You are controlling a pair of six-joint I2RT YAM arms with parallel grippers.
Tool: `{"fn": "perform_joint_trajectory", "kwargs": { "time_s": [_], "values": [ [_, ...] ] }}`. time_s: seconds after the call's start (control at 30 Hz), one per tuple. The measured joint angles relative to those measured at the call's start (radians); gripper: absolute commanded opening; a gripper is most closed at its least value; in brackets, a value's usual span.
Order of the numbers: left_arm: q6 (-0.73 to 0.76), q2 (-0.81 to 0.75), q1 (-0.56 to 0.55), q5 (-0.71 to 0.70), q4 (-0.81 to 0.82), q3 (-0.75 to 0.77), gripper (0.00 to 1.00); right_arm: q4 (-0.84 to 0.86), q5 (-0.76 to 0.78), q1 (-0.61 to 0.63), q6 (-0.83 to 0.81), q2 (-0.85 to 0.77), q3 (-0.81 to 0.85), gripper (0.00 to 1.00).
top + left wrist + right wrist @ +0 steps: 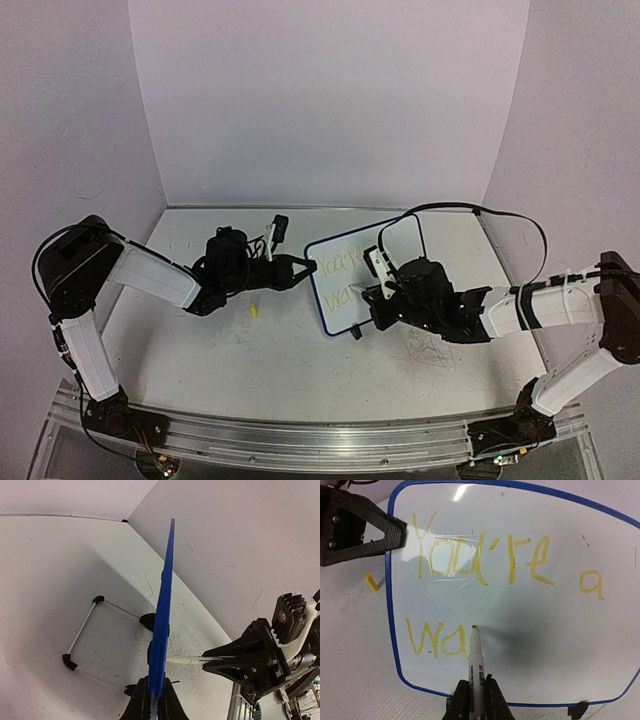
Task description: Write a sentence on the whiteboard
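Two robot arms meet over a small whiteboard (545, 645) that stands propped on the white counter (300, 370), a little right of center and toward the back wall. The left tool (154, 687) is clamped on the board's blue rim at its left edge, one finger on each face; from that wrist the board shows edge-on. The right tool (475, 700) is closed around a white marker (476, 667), whose tip touches the board in the lower line, just right of the last written letter. The sentence (480, 555), in pale yellow strokes, reads "You're a" across the top and "Wa" below at the left. On the side away from the writing, a thin wire stand (82, 632) with black corner pieces rests on the counter. A small yellow piece (371, 581) lies on the counter just beside the board's left edge, near the left tool. Dark scribble marks (430, 350) show on the counter close to the right arm.
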Motion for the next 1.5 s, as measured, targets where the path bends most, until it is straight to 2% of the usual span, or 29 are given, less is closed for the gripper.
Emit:
{"fn": "perform_joint_trajectory", "kwargs": {
  "time_s": [0.83, 1.5],
  "values": [
    [0.001, 0.0, 0.0, 0.0, -0.006, 0.0, 0.0, -0.001, 0.007, 0.012, 0.081, 0.002, -0.064, 0.0],
    [0.001, 0.0, 0.0, 0.0, -0.006, 0.0, 0.0, -0.018, 0.024, 0.014, 0.069, 0.002, -0.043, 0.0]
  ]
}}
